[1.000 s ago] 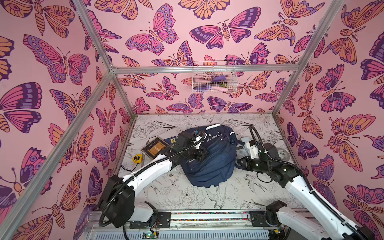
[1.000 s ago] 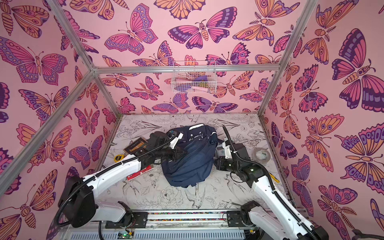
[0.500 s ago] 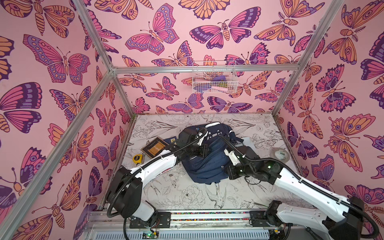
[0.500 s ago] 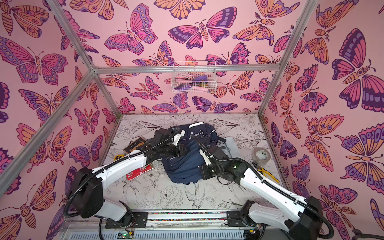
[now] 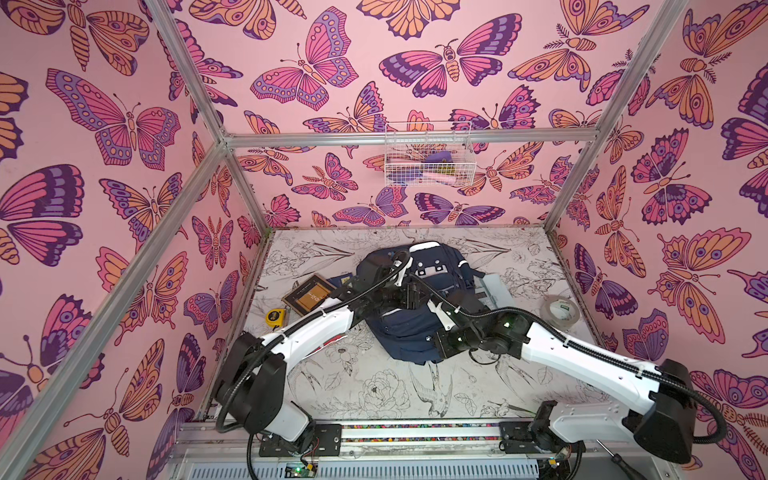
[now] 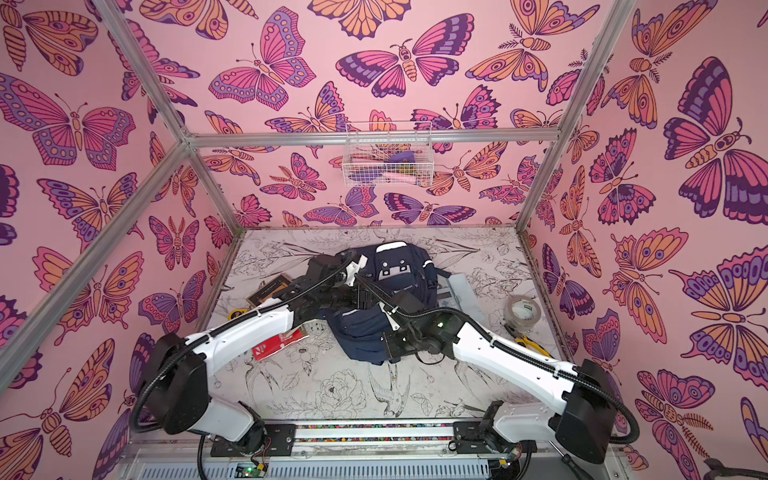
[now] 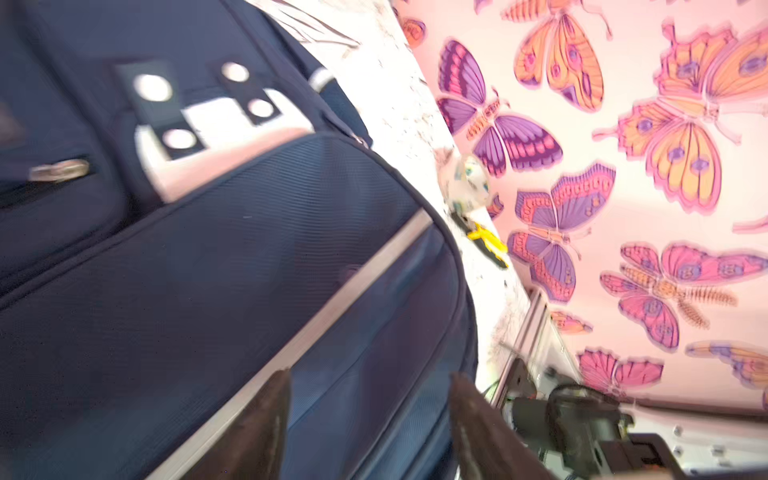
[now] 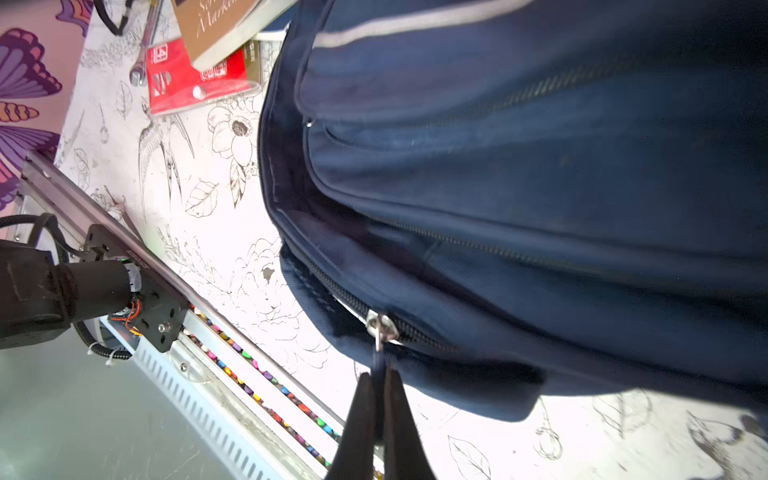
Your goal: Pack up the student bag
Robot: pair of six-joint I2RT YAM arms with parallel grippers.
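Right gripper (image 8: 376,380) fingers are pinched shut on the zipper pull (image 8: 380,328) of the bag (image 8: 519,187), likely to drag the zipper along. The track on 1 side of the slider already gapes.

Left gripper (image 7: 370,384) has its 2 fingers spread apart over the bag's striped front with nothing pinched, probably placed to steady the fabric.

The bag lies flat mid-table (image 5: 374,390) in both top views. Book (image 5: 309,296), red pack (image 6: 277,343), tape measure (image 5: 275,316) and tape roll (image 5: 560,311) lie outside it, probably for packing.
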